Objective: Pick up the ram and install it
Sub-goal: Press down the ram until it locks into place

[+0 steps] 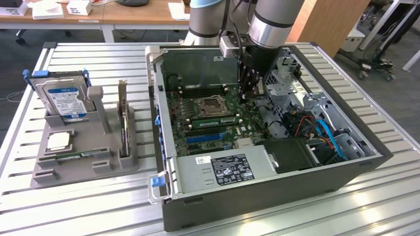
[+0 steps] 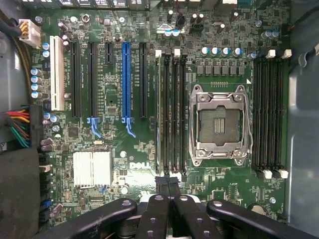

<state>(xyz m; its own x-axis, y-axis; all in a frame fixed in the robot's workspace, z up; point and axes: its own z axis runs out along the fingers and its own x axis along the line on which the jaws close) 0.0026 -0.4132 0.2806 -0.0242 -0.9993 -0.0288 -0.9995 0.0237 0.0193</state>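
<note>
The ram (image 1: pixel 213 120) looks to be a thin green stick standing on edge in one of the long black slots just beside the processor socket (image 2: pixel 218 123), on the side nearer the power supply (image 1: pixel 223 169). It stands upright there, as a stick does once it is in a slot. From where I stand I can't judge whether it is clicked fully home.

The claw (image 2: pixel 167 185) is closed with nothing between its fingers, and its tips are pressed together into one blunt point. It hangs over one end of that same bank of slots next to the socket. I take that as a pose for pushing down, not for grasping. Whether the tips actually touch the stick, I cannot tell.

The computer case (image 1: pixel 262 196) lies on its side on the slatted counter (image 1: pixel 367 206), with the open side up. Well away from the socket, outside the case, a grey parts holder (image 1: pixel 85 164) props up a hard drive (image 1: pixel 66 98).
</note>
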